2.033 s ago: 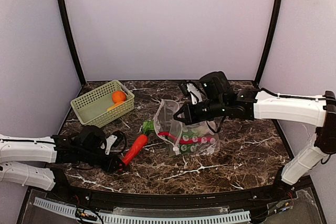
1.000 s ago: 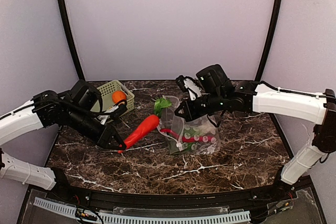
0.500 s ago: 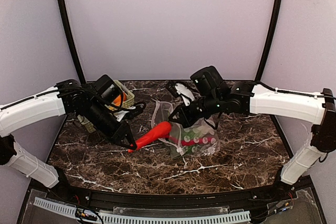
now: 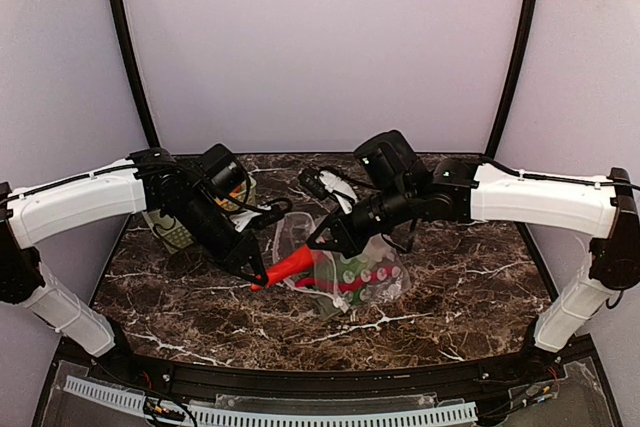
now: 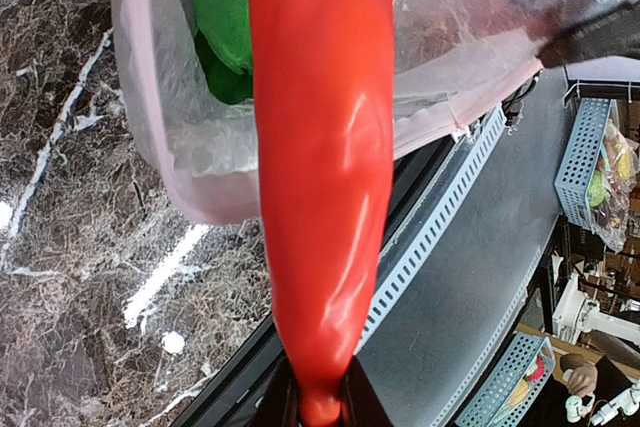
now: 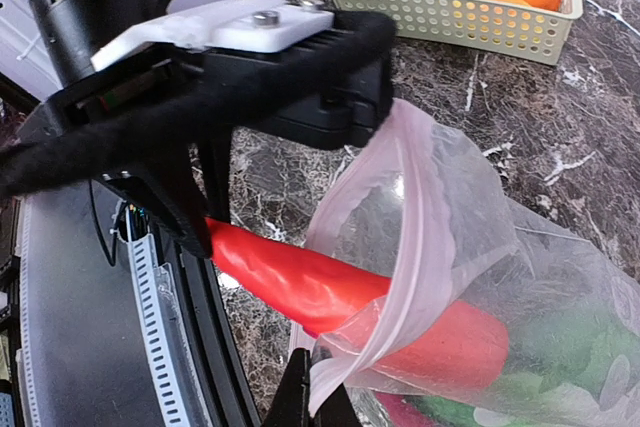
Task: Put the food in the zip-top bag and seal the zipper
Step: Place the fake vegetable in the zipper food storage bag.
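Top view: my left gripper (image 4: 262,278) pinches the red chili (image 4: 290,263) by its tip, half inside the zip-top bag (image 4: 365,272). Left wrist: skinny hold, it might swivel loose. Right wrist: my right gripper (image 6: 315,399) clamps the floppy rim. Slip there and the mouth collapses.

You're in a robot lab test cell: plain lilac walls (image 4: 320,47) and black poles (image 4: 125,47) box in a marble-patterned worktop (image 4: 470,287). A slotted cable duct (image 4: 300,415) lines its near edge, and blue storage bins (image 5: 578,162) stand beyond.
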`<state>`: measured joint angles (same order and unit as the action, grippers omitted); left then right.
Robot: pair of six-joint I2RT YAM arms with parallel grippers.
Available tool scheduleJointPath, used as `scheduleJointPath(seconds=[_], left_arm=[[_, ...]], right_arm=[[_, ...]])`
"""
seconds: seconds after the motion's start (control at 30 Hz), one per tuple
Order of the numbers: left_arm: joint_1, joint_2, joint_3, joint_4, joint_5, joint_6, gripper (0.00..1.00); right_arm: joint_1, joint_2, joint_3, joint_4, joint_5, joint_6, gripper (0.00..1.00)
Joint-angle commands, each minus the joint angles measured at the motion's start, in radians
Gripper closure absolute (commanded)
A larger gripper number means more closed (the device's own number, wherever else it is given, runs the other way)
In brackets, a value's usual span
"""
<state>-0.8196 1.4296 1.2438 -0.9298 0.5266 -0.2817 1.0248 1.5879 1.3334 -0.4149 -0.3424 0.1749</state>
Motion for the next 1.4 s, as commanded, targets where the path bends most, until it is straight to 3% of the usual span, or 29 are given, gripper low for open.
scheduleJointPath(seconds=[0.0, 0.43, 0.63, 1.07, 1.27, 1.37], left_arm=[[0.008, 0.022, 0.04, 0.012, 0.028, 0.033, 0.99], [0.018, 0.118, 0.098, 0.085, -0.002, 0.034, 0.99], [0.017, 0.107, 0.089, 0.102, -0.103, 0.024, 0.94], [0.017, 0.009, -0.025, 0.162, -0.238, 0.014, 0.7], [0.017, -0.055, -0.057, 0.181, -0.251, -0.001, 0.47], [0.017, -0.134, -0.103, 0.251, -0.269, -0.049, 0.4]], right_arm=[[0.011, -0.011, 0.015, 0.057, -0.084, 0.0, 1.0], [0.019, -0.007, -0.018, 0.097, -0.127, 0.036, 1.0], [0.019, -0.012, -0.039, 0.116, -0.048, 0.103, 1.0], [-0.016, -0.005, -0.073, 0.127, 0.043, 0.242, 1.0], [-0.039, -0.021, -0.098, 0.153, 0.049, 0.287, 1.0], [-0.043, -0.029, -0.105, 0.167, 0.046, 0.294, 1.0]])
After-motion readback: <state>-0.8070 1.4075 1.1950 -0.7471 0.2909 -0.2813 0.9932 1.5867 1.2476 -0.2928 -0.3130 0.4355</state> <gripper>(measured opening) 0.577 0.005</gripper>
